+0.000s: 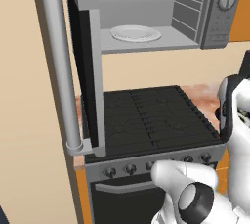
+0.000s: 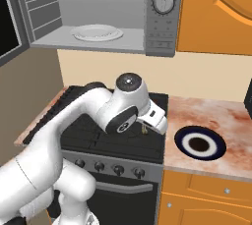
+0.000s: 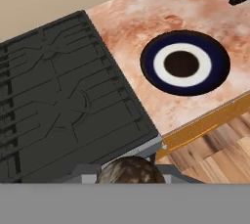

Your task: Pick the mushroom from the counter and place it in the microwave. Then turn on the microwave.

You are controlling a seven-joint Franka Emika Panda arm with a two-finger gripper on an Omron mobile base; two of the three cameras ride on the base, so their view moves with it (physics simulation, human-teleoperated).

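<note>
Tool [image 2: 144, 129] grips mushroom [image 3: 131, 170] over stove edge; it should rise clear, then swing to plate [image 2: 96, 33] in open microwave [image 2: 98, 13].

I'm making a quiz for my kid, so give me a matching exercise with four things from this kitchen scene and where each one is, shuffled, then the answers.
Things:
1. white plate
2. mushroom
3. dark-rimmed round dish
4. microwave door

Places or states:
A. on the speckled counter, right of the stove
B. swung wide open
C. inside the microwave
D. between the gripper fingertips

Pairs: 1-C, 2-D, 3-A, 4-B
</note>
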